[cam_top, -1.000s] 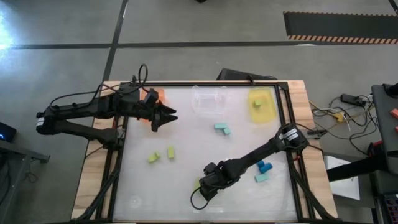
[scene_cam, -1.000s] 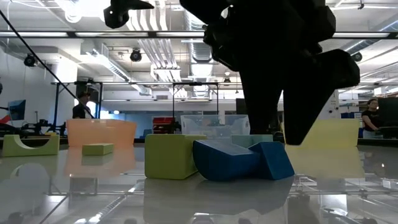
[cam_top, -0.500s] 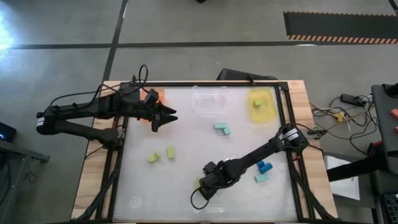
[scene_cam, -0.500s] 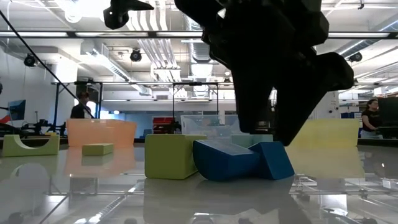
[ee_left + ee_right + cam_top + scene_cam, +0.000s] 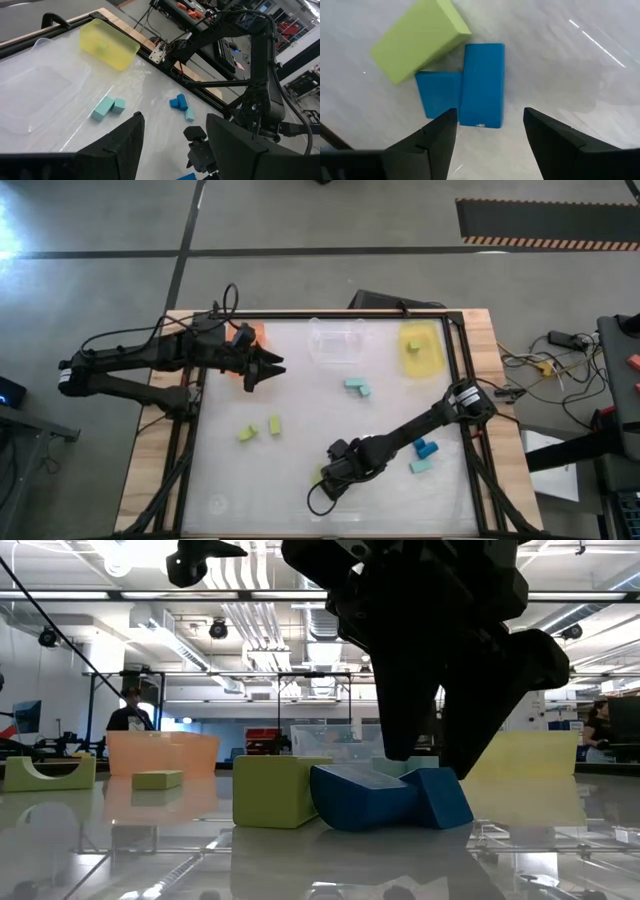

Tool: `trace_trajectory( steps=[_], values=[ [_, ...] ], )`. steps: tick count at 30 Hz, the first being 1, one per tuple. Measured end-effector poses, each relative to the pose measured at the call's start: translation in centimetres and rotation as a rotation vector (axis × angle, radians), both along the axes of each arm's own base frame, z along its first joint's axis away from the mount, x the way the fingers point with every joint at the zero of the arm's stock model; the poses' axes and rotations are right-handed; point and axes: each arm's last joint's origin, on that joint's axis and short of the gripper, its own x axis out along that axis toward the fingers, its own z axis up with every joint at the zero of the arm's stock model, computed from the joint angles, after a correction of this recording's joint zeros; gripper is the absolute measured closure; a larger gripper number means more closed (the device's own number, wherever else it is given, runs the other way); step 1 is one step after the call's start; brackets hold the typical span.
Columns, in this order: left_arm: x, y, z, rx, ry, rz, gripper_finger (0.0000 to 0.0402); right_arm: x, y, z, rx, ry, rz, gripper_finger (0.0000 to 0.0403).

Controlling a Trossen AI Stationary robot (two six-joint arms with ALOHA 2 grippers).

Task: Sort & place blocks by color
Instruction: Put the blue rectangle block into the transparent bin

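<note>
A darker blue block [image 5: 470,95] lies flat on the table against a yellow-green block [image 5: 420,47]. My right gripper [image 5: 487,145] hovers open just above them near the table's near edge, its fingers pointing down [image 5: 430,730]. In the high view the gripper [image 5: 330,478] hides most of the pair. Two yellow-green blocks [image 5: 260,429], two teal blocks [image 5: 357,387], and two blue [image 5: 426,448] blocks and a teal block [image 5: 420,466] lie apart on the table. One yellow-green block [image 5: 413,345] sits in the yellow tray. My left gripper [image 5: 265,372] waits open beside the orange tray [image 5: 256,332].
A clear tray [image 5: 338,340] and a yellow tray [image 5: 424,348] stand along the far edge, the orange tray at far left. A black frame [image 5: 465,380] rims the table. Cables and equipment lie off to the right. People stand in the room beyond [image 5: 128,710].
My right gripper has shifted a little toward the table's left above the blue block, still open. The blocks have stayed where they were.
</note>
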Motion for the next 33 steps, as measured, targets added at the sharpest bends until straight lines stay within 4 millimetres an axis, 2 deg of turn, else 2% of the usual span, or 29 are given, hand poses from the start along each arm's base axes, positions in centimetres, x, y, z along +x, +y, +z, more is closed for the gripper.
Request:
trace_trajectory(
  steps=[14,23,27,33],
  values=[
    [0.0,0.0,0.0,0.000,0.000,0.000,0.0204,-0.2,0.2,-0.3,-0.016,-0.003,0.002,0.0182],
    [0.0,0.0,0.0,-0.004,-0.001,0.002,0.0204,-1.0,-0.7,-0.5,-0.108,0.070,-0.017,0.0182],
    [0.0,0.0,0.0,-0.005,-0.001,0.002,0.0204,-0.9,-0.6,0.0,-0.069,0.077,-0.067,0.0182],
    [0.0,0.0,0.0,-0.005,-0.002,0.002,0.0204,-0.5,-0.1,1.1,0.069,0.107,-0.236,0.0182]
  ],
)
